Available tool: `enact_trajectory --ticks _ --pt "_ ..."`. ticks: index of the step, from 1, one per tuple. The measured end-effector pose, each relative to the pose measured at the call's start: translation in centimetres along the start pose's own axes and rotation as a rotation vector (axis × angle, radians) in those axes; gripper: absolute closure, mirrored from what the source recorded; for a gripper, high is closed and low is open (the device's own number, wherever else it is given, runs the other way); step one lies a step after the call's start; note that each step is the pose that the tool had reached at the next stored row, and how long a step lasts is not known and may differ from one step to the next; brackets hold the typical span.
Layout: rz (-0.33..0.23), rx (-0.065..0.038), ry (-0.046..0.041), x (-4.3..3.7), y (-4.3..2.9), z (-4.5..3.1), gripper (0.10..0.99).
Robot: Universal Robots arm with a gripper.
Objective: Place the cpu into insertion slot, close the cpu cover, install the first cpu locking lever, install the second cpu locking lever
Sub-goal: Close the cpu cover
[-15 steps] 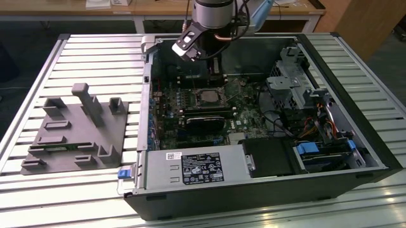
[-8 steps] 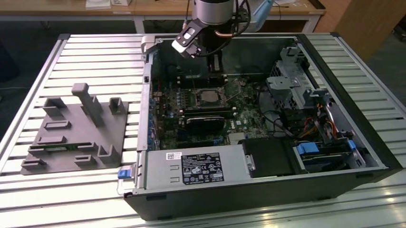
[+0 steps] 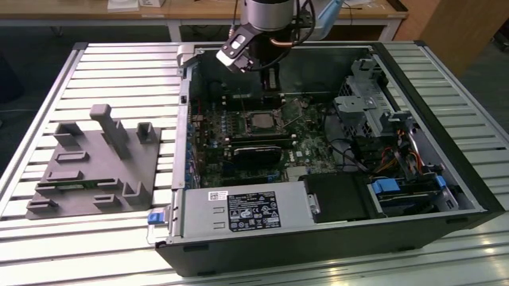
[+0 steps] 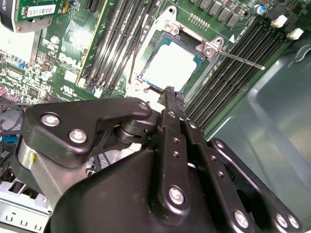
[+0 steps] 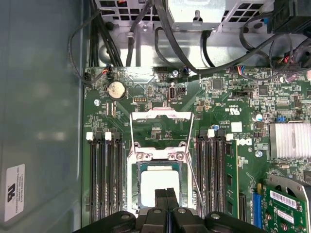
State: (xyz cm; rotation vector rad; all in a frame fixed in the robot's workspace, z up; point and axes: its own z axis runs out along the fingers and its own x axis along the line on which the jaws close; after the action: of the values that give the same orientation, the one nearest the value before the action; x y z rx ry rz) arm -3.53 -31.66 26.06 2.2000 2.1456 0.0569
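Cpu on motherboard, directly beneath tool

One open computer case lies on one slatted table, beside one grey moulded stand. One robot arm carries one gripper. Inside the case are one green board, one socket, one chip, one cover plate, two thin wire levers, one coin battery and one finned heat sink. In the first wrist view, four white clips cap the long slots.
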Motion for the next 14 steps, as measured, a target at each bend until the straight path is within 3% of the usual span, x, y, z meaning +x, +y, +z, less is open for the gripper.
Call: enact_trajectory --ticks 8,14 --pt "0.0 0.0 0.0 0.02 0.86 0.06 0.98" --pt "0.0 0.0 0.0001 0.06 2.28 0.17 0.98"
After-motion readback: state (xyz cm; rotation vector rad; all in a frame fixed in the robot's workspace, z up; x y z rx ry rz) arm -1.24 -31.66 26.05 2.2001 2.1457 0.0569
